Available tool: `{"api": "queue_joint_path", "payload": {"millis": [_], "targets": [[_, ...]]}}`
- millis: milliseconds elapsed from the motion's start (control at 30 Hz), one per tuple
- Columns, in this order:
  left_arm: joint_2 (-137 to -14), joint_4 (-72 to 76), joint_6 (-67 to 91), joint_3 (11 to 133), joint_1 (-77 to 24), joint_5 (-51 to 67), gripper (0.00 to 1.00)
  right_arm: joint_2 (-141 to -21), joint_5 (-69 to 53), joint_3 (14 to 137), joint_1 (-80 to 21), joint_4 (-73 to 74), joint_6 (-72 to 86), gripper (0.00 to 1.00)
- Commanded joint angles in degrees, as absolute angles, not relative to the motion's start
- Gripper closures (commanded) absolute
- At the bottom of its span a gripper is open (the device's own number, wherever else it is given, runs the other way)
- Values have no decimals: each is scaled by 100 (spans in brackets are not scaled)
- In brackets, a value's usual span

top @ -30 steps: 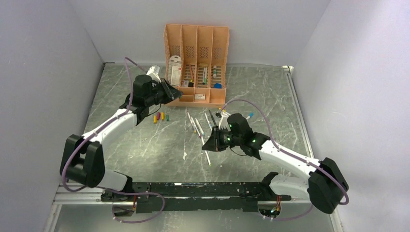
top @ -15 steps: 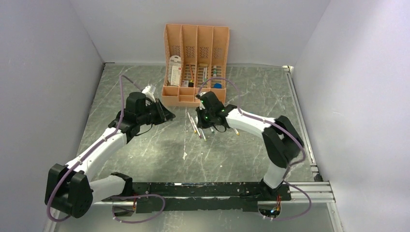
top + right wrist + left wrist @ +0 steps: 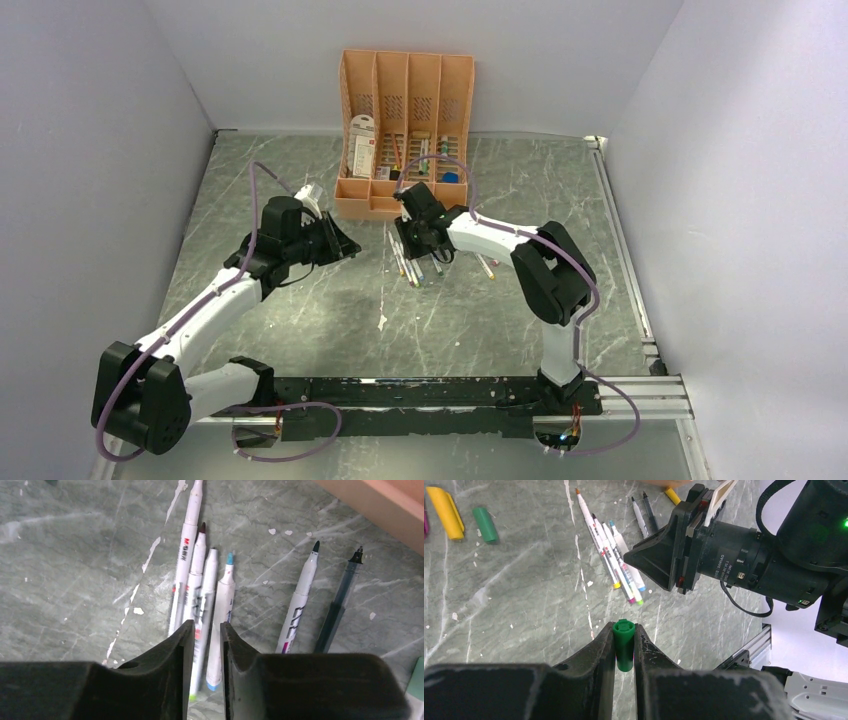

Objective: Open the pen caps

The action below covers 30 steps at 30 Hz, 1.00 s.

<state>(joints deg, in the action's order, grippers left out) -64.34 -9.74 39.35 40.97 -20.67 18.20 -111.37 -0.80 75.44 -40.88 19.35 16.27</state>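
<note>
Though stubby, the green cap (image 3: 624,647) (one plain colour) is neatly cylindrical.

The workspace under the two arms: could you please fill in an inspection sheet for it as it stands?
Surface: grey-green marbled tabletop, with white flecks and scuffs.
Job's things: uncapped pens lying side by side; yellow cap and loose green cap on the table; second green cap gripped.
Clutter: peach-orange organiser holding card packets and stationery.
Grippers: left gripper shut on the second green cap; right gripper slightly open above the pens, holding nothing.
Cables: purple cable looped along each arm.
Surroundings: plain pale walls; metal rails and a black beam at the table's edges.
</note>
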Motion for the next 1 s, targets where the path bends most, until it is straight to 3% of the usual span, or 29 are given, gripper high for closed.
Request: {"api": "queue_joint_path", "payload": {"millis": [0,367,967], "targets": [[-6471,-963,3843,4142,-2057,1872,78,-11148,-47,7665,-4070,2038,1538,73],[-7102,-1387,3517,4607,-2061,1426,77,-10403,-122,7342,-4071,2082,1614,67],[-9570,-2210,2755,6247,-2057,-687,72,-8632,-163,5980,-4063,2004,1920,59]]}}
